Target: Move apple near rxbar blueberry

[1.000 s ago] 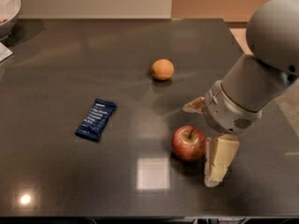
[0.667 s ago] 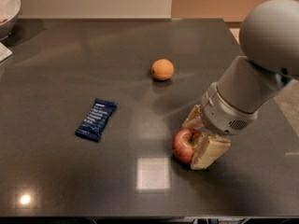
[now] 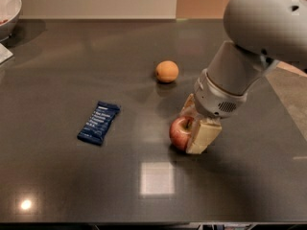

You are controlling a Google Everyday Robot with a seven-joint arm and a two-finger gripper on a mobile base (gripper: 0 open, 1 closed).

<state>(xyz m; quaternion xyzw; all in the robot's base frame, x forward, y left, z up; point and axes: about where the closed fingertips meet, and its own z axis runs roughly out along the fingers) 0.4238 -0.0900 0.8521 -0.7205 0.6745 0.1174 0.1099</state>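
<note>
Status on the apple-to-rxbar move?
Done: the gripper has reached the apple and is shut on it, right of centre on the table. In hand: the grasp. Left: the carry, as the rxbar blueberry lies well off to the left.

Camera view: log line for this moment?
phase: grasp | gripper: shut on apple, apple on table | rxbar blueberry: view-left of apple, apart | orange fruit: behind apple

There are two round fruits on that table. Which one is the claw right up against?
The red apple, the bigger fruit nearer the front edge; the claw is right at it. The small orange fruit sits alone farther back.
</note>
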